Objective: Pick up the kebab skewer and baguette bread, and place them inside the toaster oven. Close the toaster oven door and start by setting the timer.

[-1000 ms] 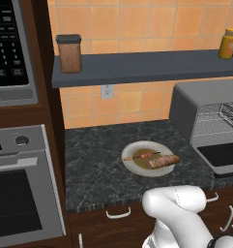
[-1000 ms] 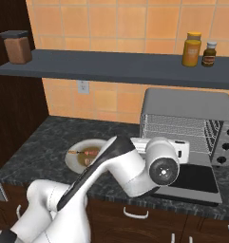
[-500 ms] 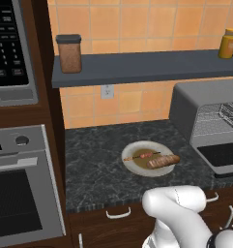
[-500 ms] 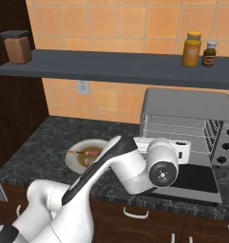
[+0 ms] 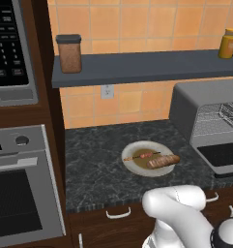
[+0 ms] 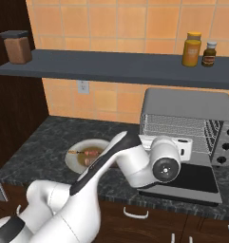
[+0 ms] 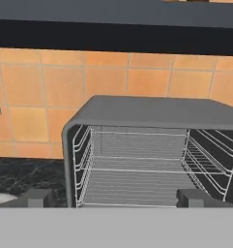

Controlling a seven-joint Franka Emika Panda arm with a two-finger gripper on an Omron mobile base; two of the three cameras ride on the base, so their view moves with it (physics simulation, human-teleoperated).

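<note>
A white plate (image 5: pixel 137 167) on the dark counter holds the kebab skewer (image 5: pixel 142 156) and, just in front of it, the baguette bread (image 5: pixel 163 161). To their right stands the grey toaster oven (image 5: pixel 205 104) with its door (image 5: pixel 226 155) dropped flat open. In the right base view my arm crosses in front of the plate (image 6: pixel 78 159), leaving the skewer (image 6: pixel 87 152) in sight, and the hand hovers over the open door (image 6: pixel 194 176). My gripper (image 7: pixel 115 198) is open and empty, facing the oven's cavity (image 7: pixel 152 114) and its wire rack (image 7: pixel 137 169).
A shelf (image 5: pixel 137 65) above the counter carries a brown jar (image 5: pixel 69 53) at left and bottles (image 6: pixel 192 49) at right. A microwave (image 5: pixel 9 53) and a wall oven (image 5: pixel 21 193) fill the left side. The toaster oven's knobs (image 6: pixel 225 147) sit on its right face.
My arm has shifted slightly in front of the toaster oven, with the jaws staying wide. The plate, the food and the oven door have not moved.
</note>
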